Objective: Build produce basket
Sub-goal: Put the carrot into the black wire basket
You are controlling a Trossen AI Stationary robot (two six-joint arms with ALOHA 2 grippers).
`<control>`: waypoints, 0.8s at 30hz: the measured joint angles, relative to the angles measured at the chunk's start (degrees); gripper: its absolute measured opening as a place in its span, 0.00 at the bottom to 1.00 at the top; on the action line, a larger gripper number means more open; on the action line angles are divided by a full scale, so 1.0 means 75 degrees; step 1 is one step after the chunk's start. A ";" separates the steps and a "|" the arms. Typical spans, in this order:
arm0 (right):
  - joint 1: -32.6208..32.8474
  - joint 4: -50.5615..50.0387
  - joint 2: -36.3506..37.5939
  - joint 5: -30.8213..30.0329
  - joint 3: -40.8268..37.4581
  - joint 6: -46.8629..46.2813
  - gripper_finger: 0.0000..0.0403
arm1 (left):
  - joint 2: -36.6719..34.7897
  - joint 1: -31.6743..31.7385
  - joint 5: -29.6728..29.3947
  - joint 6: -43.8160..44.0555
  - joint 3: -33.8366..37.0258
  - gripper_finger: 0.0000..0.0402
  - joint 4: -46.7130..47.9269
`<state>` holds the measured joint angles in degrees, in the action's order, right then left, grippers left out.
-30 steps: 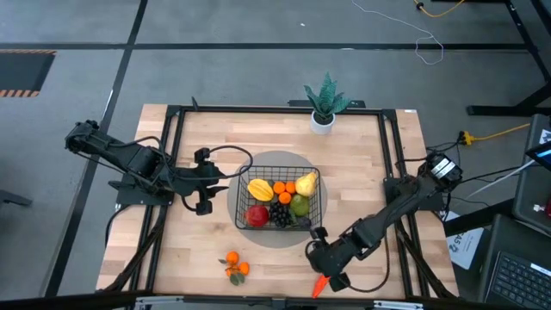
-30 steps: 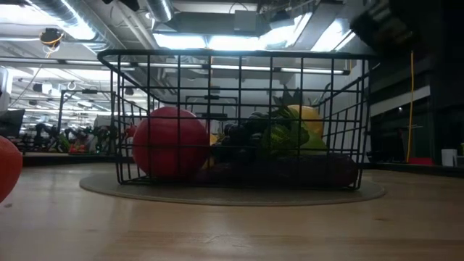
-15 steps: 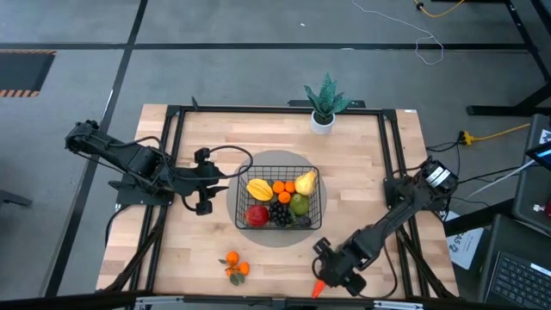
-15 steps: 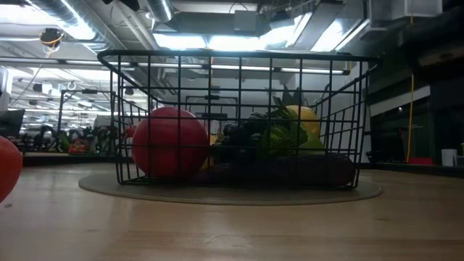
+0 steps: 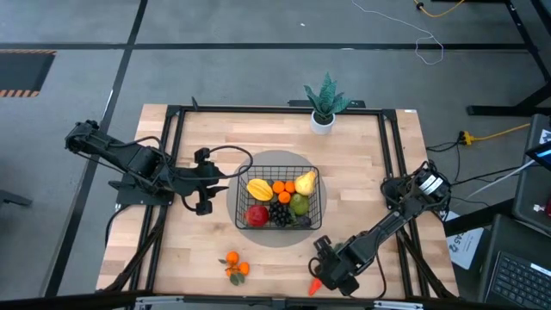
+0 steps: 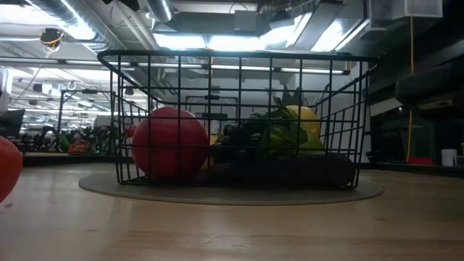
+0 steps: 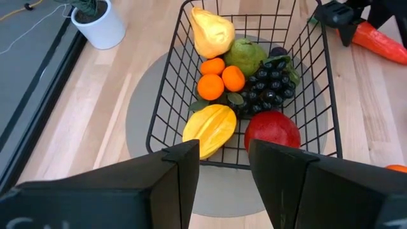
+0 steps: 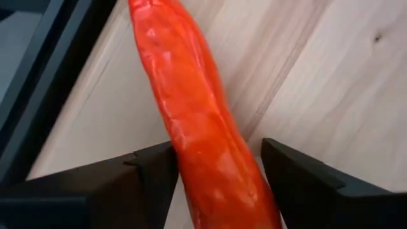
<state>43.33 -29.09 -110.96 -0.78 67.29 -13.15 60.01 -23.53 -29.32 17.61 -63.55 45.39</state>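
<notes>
The high view looks straight down on the whole worktop (image 5: 362, 181). The low view sits at worktop height, facing level across it into the room, close to the wire basket (image 6: 239, 119) (also central from above). The left wrist view looks down into that basket from nearby. The right wrist view is pressed close over the carrot (image 8: 197, 127).
</notes>
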 joint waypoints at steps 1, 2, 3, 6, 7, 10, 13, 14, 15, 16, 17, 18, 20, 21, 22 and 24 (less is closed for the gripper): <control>0.0000 0.0009 0.0013 -0.0007 -0.0002 -0.0050 0.56 | 0.0000 -0.0001 0.0000 0.0000 -0.0001 0.31 0.0000; 0.0003 0.0021 0.0020 -0.0014 -0.0009 -0.0163 0.56 | 0.0000 0.0000 0.0000 0.0000 0.0000 0.31 0.0000; 0.0003 0.0029 0.0020 -0.0015 -0.0009 -0.0273 0.56 | 0.0000 -0.0003 0.0000 0.0003 0.0000 0.31 0.0000; 0.0002 0.0043 0.0022 -0.0015 -0.0009 -0.0747 0.56 | 0.0000 0.0000 0.0000 0.0305 0.0000 0.31 0.0000; 0.0001 0.0049 0.0022 -0.0017 -0.0009 -0.0935 0.56 | 0.0000 -0.0001 0.0000 0.0412 0.0000 0.31 -0.0003; 0.0003 0.0068 0.0020 -0.0149 -0.0012 -0.1708 0.55 | 0.0000 0.0017 0.0000 0.0420 0.0000 0.31 -0.0037; 0.0009 0.0066 0.0020 -0.0386 -0.0015 -0.2330 0.50 | 0.0000 0.0020 -0.0005 0.0423 -0.0001 0.31 -0.0057; 0.0009 0.0064 0.0020 -0.0405 -0.0015 -0.2481 0.47 | 0.0000 0.0020 -0.0009 0.0422 -0.0001 0.31 -0.0071; 0.0009 0.0060 0.0020 -0.0411 -0.0015 -0.2637 0.45 | 0.0000 0.0020 -0.0009 0.0415 -0.0001 0.31 -0.0070; 0.0003 0.0063 0.0020 -0.0410 -0.0015 -0.2761 0.41 | 0.0000 0.0020 -0.0009 0.0367 0.0000 0.31 -0.0070; 0.0003 0.0062 0.0024 -0.0402 -0.0012 -0.2856 0.38 | 0.0000 0.0020 -0.0009 0.0294 0.0000 0.31 -0.0073; 0.0009 0.0056 0.0029 -0.0418 -0.0012 -0.2919 0.34 | 0.0000 0.0020 -0.0009 0.0204 -0.0001 0.31 -0.0070; 0.0009 0.0044 0.0029 -0.0519 -0.0012 -0.3010 0.27 | 0.0000 0.0020 -0.0009 0.0169 -0.0002 0.31 -0.0073; 0.0009 0.0032 0.0029 -0.0552 -0.0013 -0.3016 0.24 | 0.0000 0.0020 -0.0010 0.0173 -0.0001 0.31 -0.0073; 0.0009 0.0028 0.0029 -0.0588 -0.0006 -0.3012 0.22 | 0.0000 0.0020 -0.0010 0.0172 0.0000 0.31 -0.0087; 0.0011 -0.0075 0.0013 -0.0602 0.0081 -0.2987 0.22 | 0.0000 0.0020 -0.0009 0.0172 0.0000 0.31 -0.0168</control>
<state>43.41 -29.65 -110.86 -5.29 67.89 -35.55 60.01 -23.38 -29.39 18.90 -63.55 44.13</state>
